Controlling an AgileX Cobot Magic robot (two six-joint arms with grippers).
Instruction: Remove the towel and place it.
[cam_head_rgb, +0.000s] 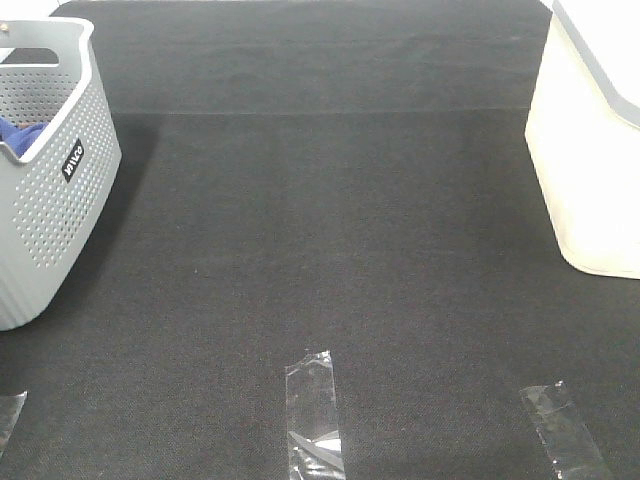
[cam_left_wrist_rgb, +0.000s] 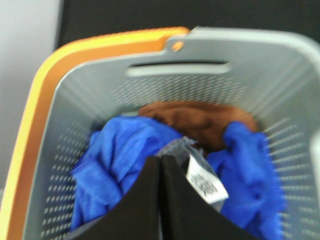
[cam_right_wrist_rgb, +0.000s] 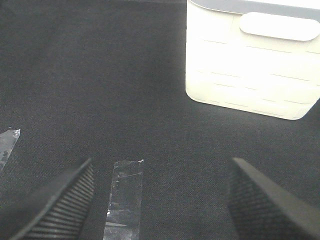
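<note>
Grey towel (cam_left_wrist_rgb: 176, 146) in basket (cam_left_wrist_rgb: 80, 95), at left gripper (cam_left_wrist_rgb: 160, 158) tips, jaws pressed together, right gripper (cam_right_wrist_rgb: 161, 167) spread wide

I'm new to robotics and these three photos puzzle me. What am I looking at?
It is a two-armed robot with three cameras. One looks down from above on a black table, a grey basket, a white bin and tape strips. The left wrist camera looks into the basket: the left end effector is shut, apparently pinching the grey towel among blue cloth and brown cloth. The right wrist camera shows the right end effector open over the table, holding nothing.
</note>
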